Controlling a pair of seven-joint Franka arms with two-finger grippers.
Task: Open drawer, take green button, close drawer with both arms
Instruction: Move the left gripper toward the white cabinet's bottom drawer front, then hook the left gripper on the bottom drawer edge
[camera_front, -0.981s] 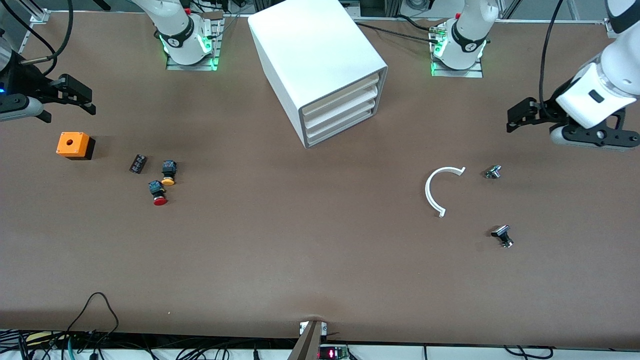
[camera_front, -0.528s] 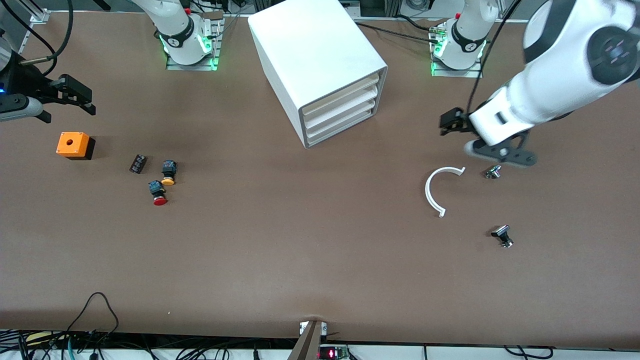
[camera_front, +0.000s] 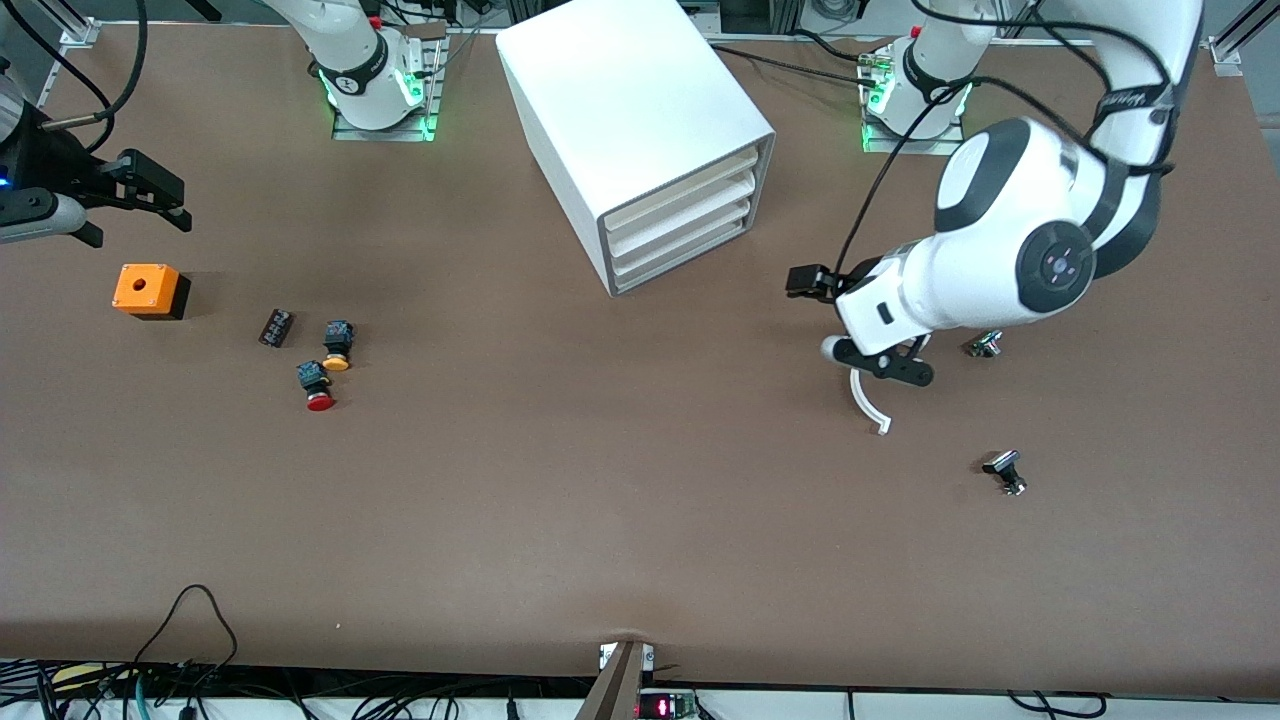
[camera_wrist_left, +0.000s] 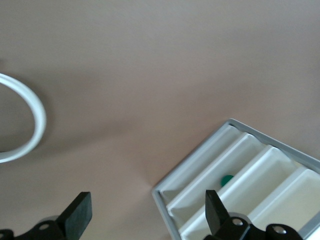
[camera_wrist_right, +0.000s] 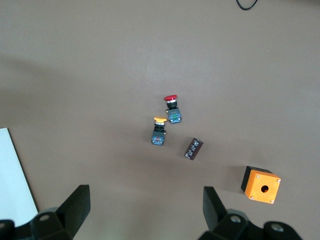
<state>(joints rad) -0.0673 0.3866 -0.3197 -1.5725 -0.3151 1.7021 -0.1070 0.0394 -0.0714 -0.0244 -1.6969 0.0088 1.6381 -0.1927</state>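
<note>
Left arm: reaches from its base down over the tabletop (camera_front: 600, 500), elbow high, forearm pointing toward the cabinet (camera_front: 640, 130).
Left gripper (camera_front: 805, 282): hovers over bare tabletop between the cabinet's front and the white curved strip (camera_front: 866, 400); fingers (camera_wrist_left: 77, 217) spread wide apart, holding nothing.
Right arm: waits at its own end of the tabletop, mostly cut off by the front view's edge.
Right gripper (camera_front: 150, 195): hangs above the orange box (camera_front: 148, 290); fingers (camera_wrist_right: 75, 205) apart and empty.
Drawer (camera_front: 682, 262): lowest of four in the cabinet, pushed in flush with the others.
Button (camera_wrist_left: 227, 179): only a sliver of green cap peeks through the gap above one drawer front in the left wrist view; I cannot tell which drawer. The front view shows none of it.
Front and right wrist views: the red-capped button (camera_wrist_right: 172, 107), the orange-yellow-capped button (camera_wrist_right: 159, 131) and the small black block (camera_wrist_right: 193, 148) lie close together, apart from the orange box.
Partly hidden: the left forearm covers the upper part of the curved strip and sits just beside the small metal part (camera_front: 985, 345).
Further item: a second metal part (camera_front: 1005, 472) lies nearer the front camera, in the open.
</note>
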